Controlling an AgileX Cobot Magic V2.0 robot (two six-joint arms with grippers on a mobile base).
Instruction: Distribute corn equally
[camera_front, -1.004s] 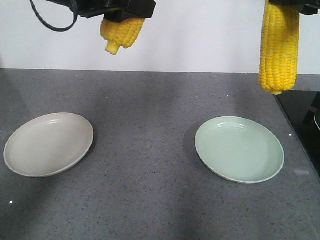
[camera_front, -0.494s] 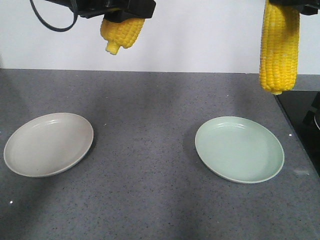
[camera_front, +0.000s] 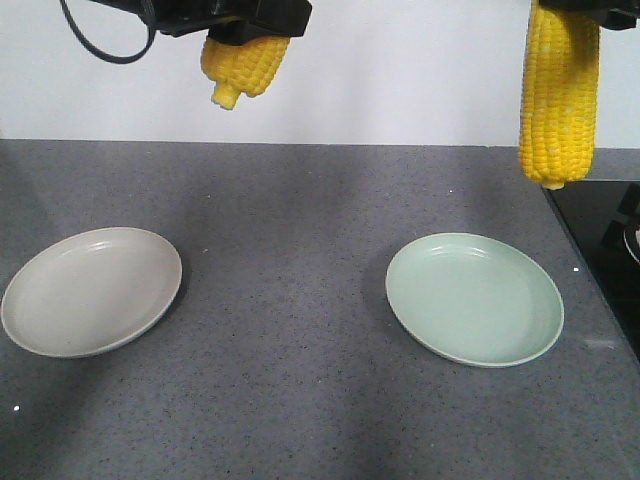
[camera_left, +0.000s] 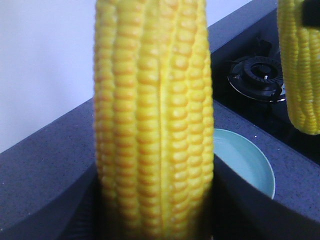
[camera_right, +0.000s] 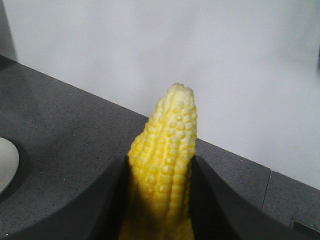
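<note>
Front view: the left end effector (camera_front: 252, 20) is closed on a bright yellow kernelled corn cob (camera_front: 243, 62), held high over the speckled grey table (camera_front: 300, 300) and beyond a round beige plate (camera_front: 90, 292). The right end effector (camera_front: 585, 6) grips a second yellow cob (camera_front: 557, 100), which hangs upright near a round pale green plate (camera_front: 474, 300).

Left wrist view: dark fingers (camera_left: 240, 200) press against both flanks of the bright yellow kernelled corn cob (camera_left: 155, 125).

Right wrist view: fingers (camera_right: 217, 200) clamp the second yellow cob (camera_right: 165, 160).
</note>
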